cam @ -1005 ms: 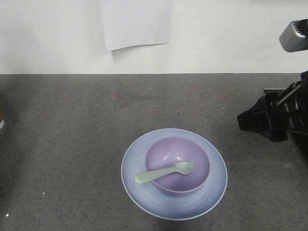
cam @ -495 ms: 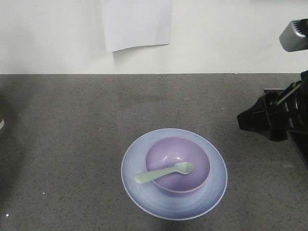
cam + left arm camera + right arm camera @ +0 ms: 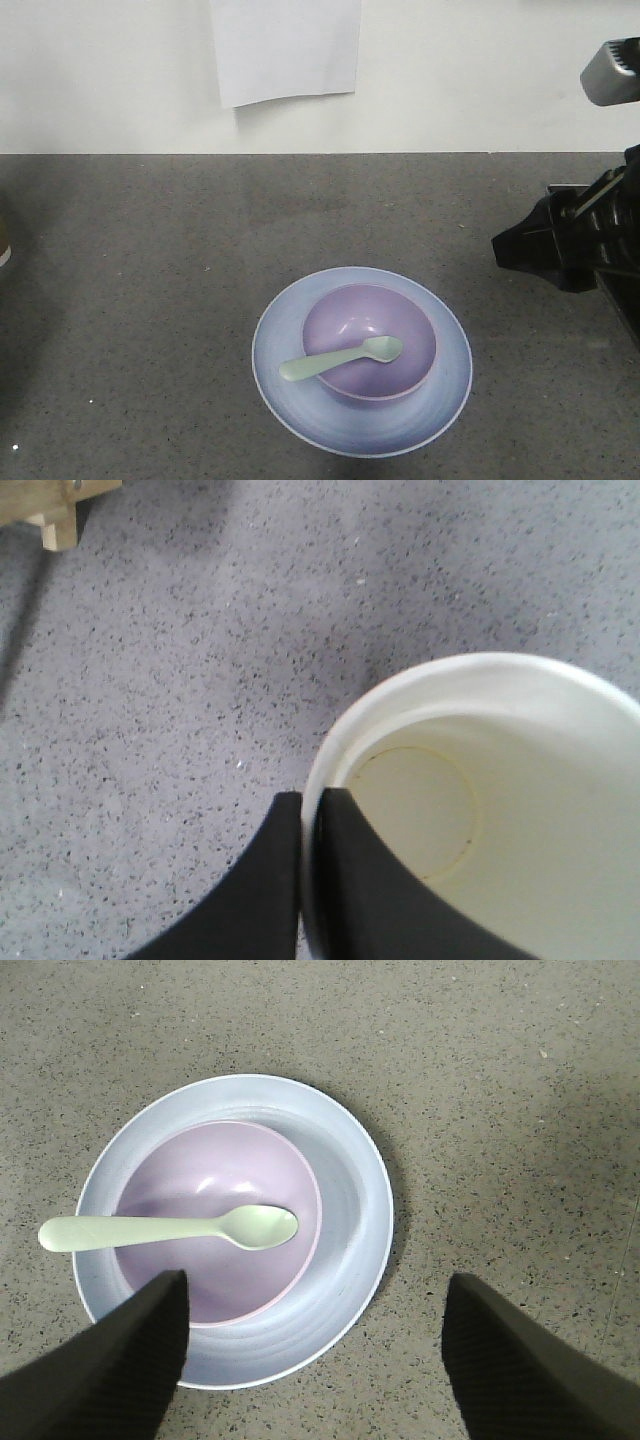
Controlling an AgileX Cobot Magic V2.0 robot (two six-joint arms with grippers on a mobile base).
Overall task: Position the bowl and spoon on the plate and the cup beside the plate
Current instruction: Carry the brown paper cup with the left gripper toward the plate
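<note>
Inside lavender bowl (image 3: 370,343), mint spoon (image 3: 341,359), on pale blue plate (image 3: 290,394)

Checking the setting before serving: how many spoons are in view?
1. The small pale mint-green plastic spoon lies across the round lavender plastic bowl, bowl end inside, handle over the rim. None other shows.

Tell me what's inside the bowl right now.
Only the spoon: its scoop lies in the bowl, its handle sticking out over the rim above the plate. The bowl's surface under the scoop is covered; the rest looks empty.
</note>
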